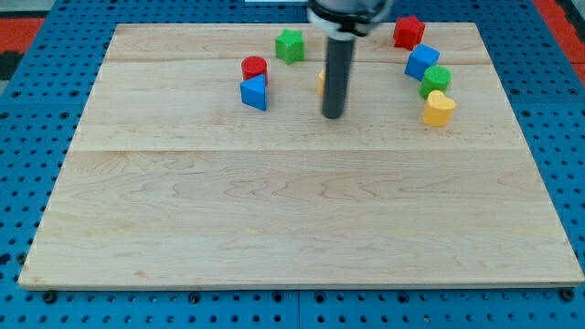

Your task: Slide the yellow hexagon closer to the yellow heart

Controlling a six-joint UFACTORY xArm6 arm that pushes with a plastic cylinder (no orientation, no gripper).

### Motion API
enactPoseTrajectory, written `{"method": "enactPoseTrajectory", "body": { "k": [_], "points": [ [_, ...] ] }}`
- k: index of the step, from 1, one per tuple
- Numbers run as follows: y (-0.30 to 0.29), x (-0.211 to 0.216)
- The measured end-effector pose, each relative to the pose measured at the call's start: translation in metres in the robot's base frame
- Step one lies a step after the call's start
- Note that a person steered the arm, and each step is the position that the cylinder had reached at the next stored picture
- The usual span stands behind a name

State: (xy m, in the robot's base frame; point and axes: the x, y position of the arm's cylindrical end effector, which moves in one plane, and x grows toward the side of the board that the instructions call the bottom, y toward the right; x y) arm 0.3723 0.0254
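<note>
The yellow hexagon (pixel 322 82) is almost fully hidden behind my rod; only a thin yellow sliver shows at the rod's left edge, near the view's top centre. My tip (pixel 333 115) rests on the board just below and in front of it. The yellow heart (pixel 439 108) lies at the view's upper right, well to the right of the tip.
A green block (pixel 438 79), a blue block (pixel 421 61) and a red star (pixel 409 32) form a line above the heart. A green star (pixel 290 45), a red cylinder (pixel 254 67) and a blue triangle (pixel 254 92) lie left of the rod.
</note>
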Motion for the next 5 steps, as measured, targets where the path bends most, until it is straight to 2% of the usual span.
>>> {"method": "enactPoseTrajectory", "body": {
  "k": [1, 2, 3, 4, 5],
  "points": [
    [-0.019, -0.049],
    [0.003, -0.063],
    [0.053, -0.057],
    [0.056, -0.088],
    [0.062, -0.059]
  ]
}}
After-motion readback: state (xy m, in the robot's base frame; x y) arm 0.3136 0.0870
